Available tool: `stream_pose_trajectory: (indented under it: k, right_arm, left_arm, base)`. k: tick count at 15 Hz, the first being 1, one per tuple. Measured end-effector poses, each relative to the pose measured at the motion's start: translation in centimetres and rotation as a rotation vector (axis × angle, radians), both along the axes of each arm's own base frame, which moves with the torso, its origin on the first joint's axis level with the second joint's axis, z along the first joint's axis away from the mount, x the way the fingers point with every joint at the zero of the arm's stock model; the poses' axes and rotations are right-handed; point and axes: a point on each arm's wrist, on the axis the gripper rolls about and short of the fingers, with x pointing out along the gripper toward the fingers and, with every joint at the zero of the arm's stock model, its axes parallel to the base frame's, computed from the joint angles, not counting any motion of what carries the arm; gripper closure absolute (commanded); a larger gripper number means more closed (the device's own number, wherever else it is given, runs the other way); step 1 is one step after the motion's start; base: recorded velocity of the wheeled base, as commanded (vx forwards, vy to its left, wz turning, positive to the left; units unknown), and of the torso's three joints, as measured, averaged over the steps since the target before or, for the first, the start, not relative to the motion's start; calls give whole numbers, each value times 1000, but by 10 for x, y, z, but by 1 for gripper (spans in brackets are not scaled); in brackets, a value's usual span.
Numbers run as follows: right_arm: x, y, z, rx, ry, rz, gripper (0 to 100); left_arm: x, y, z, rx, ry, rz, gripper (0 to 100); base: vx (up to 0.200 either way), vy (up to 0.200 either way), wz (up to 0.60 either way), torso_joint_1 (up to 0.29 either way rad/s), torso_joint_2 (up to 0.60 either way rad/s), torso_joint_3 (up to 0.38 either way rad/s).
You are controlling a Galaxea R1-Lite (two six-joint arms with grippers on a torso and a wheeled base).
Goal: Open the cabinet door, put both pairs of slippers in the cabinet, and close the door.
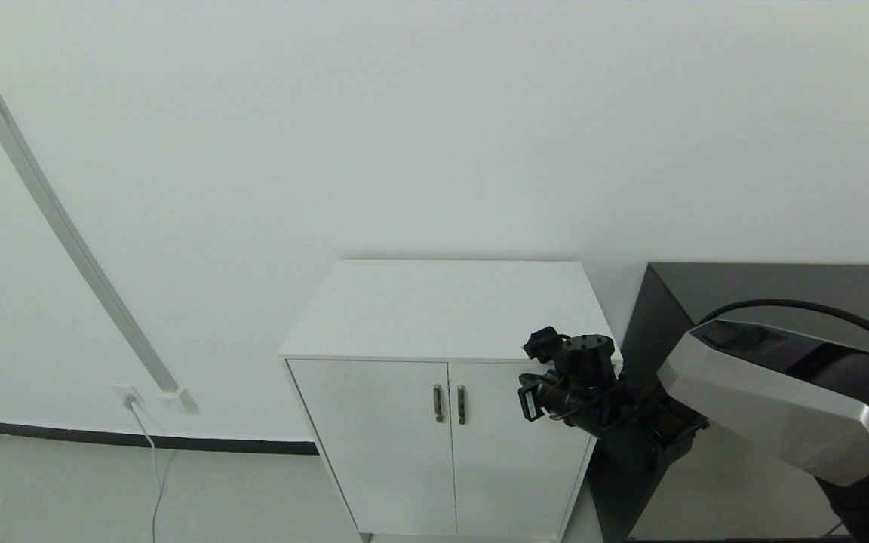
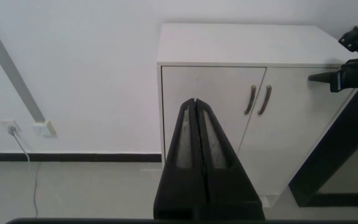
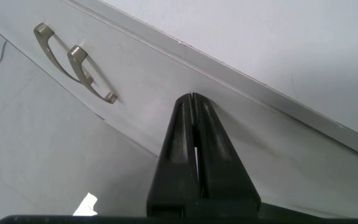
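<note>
The left claw (image 2: 195, 102) and right claw (image 3: 194, 98) are pressed together, empty, facing the closed cabinet (image 2: 204, 84).

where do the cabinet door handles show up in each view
Head view: the door handles sit side by side where the two closed doors meet, low in the middle.
Left wrist view: door handles beyond the left hand, off to one side.
Right wrist view: door handles close up, beyond the right hand.
Shared landmark: the cabinet top's front edge.
</note>
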Motion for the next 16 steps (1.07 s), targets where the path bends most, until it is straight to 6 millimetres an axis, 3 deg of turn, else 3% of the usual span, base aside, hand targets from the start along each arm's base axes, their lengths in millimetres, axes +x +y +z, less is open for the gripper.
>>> stream_pose_trajectory:
  k: [9,16]
  right_arm:
    - [0,-2,-5,-7,10,-4,100]
    - [-22,-14,7,-5,12,-3,100]
  left_arm:
    - [0,0,0,0,0,0,100]
    - [0,0,0,0,0,0,100]
  base:
    - [0,0,0,0,0,0]
    - [0,0,0,0,0,0]
